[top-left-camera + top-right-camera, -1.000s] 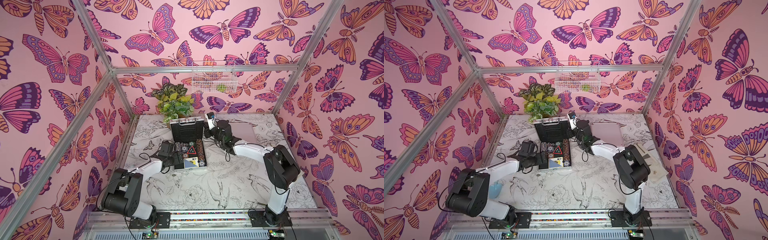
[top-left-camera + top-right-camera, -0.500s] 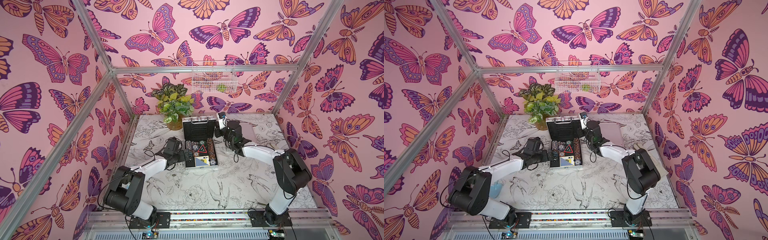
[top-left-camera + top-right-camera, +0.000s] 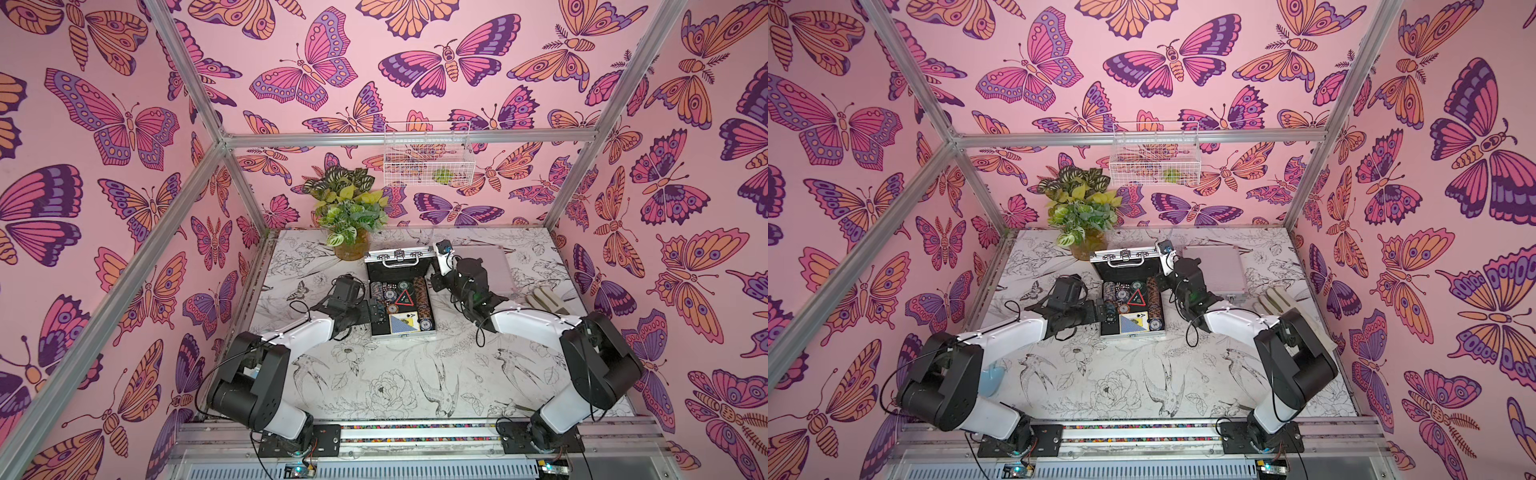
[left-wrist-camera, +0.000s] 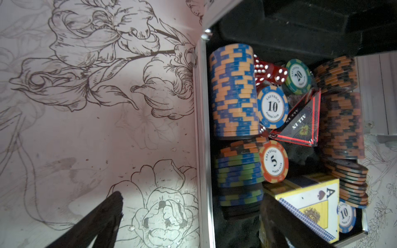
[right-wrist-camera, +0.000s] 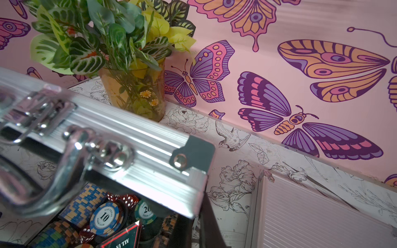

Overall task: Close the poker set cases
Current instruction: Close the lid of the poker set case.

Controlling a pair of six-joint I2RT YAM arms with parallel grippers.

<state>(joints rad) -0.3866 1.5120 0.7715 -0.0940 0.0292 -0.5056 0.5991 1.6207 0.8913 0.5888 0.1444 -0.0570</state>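
Half looks done: closed case (image 3: 1219, 270) lies flat at 2 o'clock of the open case (image 3: 403, 335), whose lid (image 3: 397, 254) stands up at 12 o'clock, my right gripper (image 3: 433, 277) pinched together at its corner, my left gripper (image 3: 376, 312) spread across its 9 o'clock wall.

Silver ribbed case (image 3: 397, 254) with black lining (image 4: 279, 32), blue-orange striped chips (image 4: 234, 90), red dice (image 4: 268, 73), pink butterfly-print walls (image 3: 374, 62)

Both top views overlook the white flower-printed counter (image 3: 395, 386) from high on the near side; both wrist cameras closely share the silver ribbed case (image 4: 200, 128).
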